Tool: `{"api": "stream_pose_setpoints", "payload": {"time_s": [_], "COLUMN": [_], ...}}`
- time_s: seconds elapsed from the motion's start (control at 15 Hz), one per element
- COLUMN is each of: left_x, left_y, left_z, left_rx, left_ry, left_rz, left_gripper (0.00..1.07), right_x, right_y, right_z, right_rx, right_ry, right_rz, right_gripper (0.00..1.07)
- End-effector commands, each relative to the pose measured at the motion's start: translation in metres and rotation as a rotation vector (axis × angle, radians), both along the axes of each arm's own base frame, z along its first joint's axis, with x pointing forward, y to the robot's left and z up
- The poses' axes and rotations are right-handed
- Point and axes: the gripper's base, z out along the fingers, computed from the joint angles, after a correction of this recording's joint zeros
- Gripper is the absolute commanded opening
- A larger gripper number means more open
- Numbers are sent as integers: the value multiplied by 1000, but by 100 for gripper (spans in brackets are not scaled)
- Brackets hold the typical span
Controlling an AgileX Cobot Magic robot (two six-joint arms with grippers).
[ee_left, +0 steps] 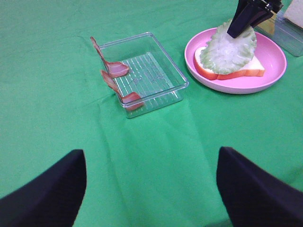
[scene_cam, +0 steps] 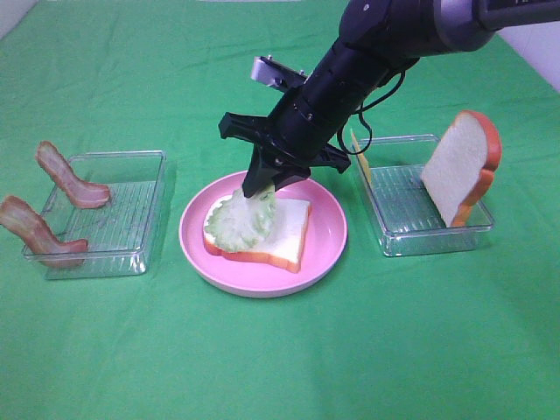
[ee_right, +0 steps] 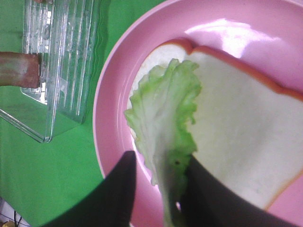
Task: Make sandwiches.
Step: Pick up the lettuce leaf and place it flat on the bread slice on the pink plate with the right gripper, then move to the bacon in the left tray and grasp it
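A white bread slice (scene_cam: 289,229) with orange-brown crust lies on the round pink plate (scene_cam: 331,245). The green lettuce leaf (scene_cam: 248,219) is draped over its left part, also seen in the left wrist view (ee_left: 227,47). My right gripper (scene_cam: 262,186) hangs over the plate, jaws slightly parted, and the leaf's stem (ee_right: 165,123) still stands between the fingertips with a slim gap beside one of them. Well above bare cloth, my left gripper (ee_left: 151,189) is wide open and holds nothing. Two bacon strips (scene_cam: 72,179) (scene_cam: 35,232) lean on the left tray (scene_cam: 131,229).
A clear tray (scene_cam: 404,223) right of the plate holds a second bread slice (scene_cam: 462,166) leaning upright and a yellow cheese slice (scene_cam: 360,159) at its far-left corner. Green cloth covers the table. The right arm crosses above the plate's far side.
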Motion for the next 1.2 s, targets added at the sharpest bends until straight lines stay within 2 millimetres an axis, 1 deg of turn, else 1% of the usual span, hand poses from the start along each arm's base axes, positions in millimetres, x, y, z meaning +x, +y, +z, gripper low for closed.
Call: {"api": "stream_pose_setpoints", "payload": {"time_s": [0.07, 0.13, 0.27, 0.47, 0.53, 0.6, 0.67, 0.87, 0.93, 1.07, 1.13, 1.2], "left_x": [-3, -3, -3, -3, -3, -2, -2, -2, -2, -2, -2, -2], "left_y": [1, 1, 1, 1, 1, 2, 2, 2, 2, 2, 2, 2], "left_z": [0, 0, 0, 0, 0, 0, 1, 1, 1, 1, 1, 1], "left_rx": [-13, -13, -13, -11, -9, -1, 4, 4, 4, 4, 4, 4], "left_ry": [-31, -31, -31, -32, -32, -34, -38, -38, -38, -38, -38, -38], "left_rz": [-9, -9, -9, -7, -6, -1, 4, 4, 4, 4, 4, 4], "left_gripper": [73, 73, 73, 73, 73, 73, 73, 73, 73, 73, 73, 73], "right_x": [2, 2, 2, -1, -4, -9, -24, -57, -63, -88, -100, -111], "right_y": [-1, -3, -8, -16, -19, -23, -35, -60, -64, -81, -90, -100], "right_z": [0, -1, 3, 26, 40, 58, 97, 158, 166, 193, 203, 208], "right_rx": [-22, -44, -100, -153, -159, -162, -198, -262, -272, -304, -324, -354], "right_ry": [-19, -33, -56, -119, -139, -167, -226, -291, -288, -293, -311, -330], "right_rz": [4, 17, 35, 59, 73, 85, 129, 183, 192, 173, 142, 115], "right_gripper": [69, 79, 80, 80, 80, 80, 80, 80, 80, 80, 80, 80]}}
